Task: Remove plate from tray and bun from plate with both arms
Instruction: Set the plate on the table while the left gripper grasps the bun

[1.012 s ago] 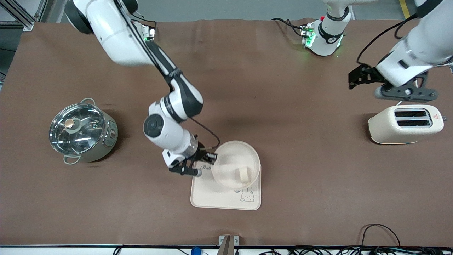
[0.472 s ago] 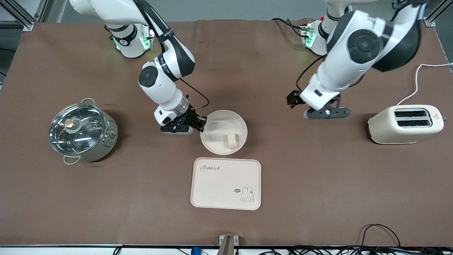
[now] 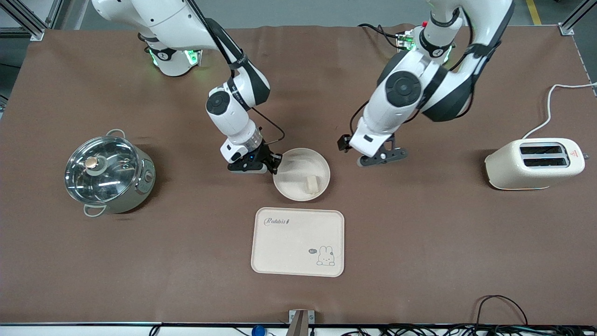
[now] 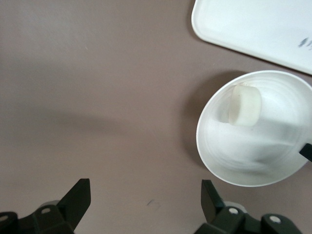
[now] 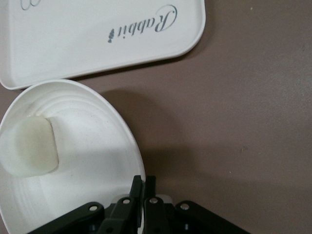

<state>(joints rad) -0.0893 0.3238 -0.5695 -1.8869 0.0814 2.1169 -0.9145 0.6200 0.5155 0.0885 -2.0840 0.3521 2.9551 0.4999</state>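
Observation:
The round cream plate point(image 3: 298, 168) is off the tray, at the brown table just farther from the front camera than the tray point(image 3: 298, 241). I cannot tell whether it rests on the cloth. The small pale bun point(image 3: 311, 183) lies in the plate. My right gripper point(image 3: 274, 168) is shut on the plate's rim at the side toward the right arm's end. In the right wrist view the gripper point(image 5: 144, 184) pinches the plate point(image 5: 92, 165), with the bun point(image 5: 28, 146) and tray point(image 5: 97, 39) visible. My left gripper point(image 3: 380, 157) is open and empty beside the plate. The left wrist view shows the gripper point(image 4: 145, 200), plate point(image 4: 263, 156), bun point(image 4: 245, 105) and tray point(image 4: 253, 24).
A steel pot with a glass lid point(image 3: 108, 173) stands toward the right arm's end. A cream toaster point(image 3: 534, 163) with its white cable stands toward the left arm's end. The table is covered in brown cloth point(image 3: 419, 256).
My right gripper carried the plate with the bun off the tray to a spot farther from the front camera. My left arm swung from over the toaster to beside the plate.

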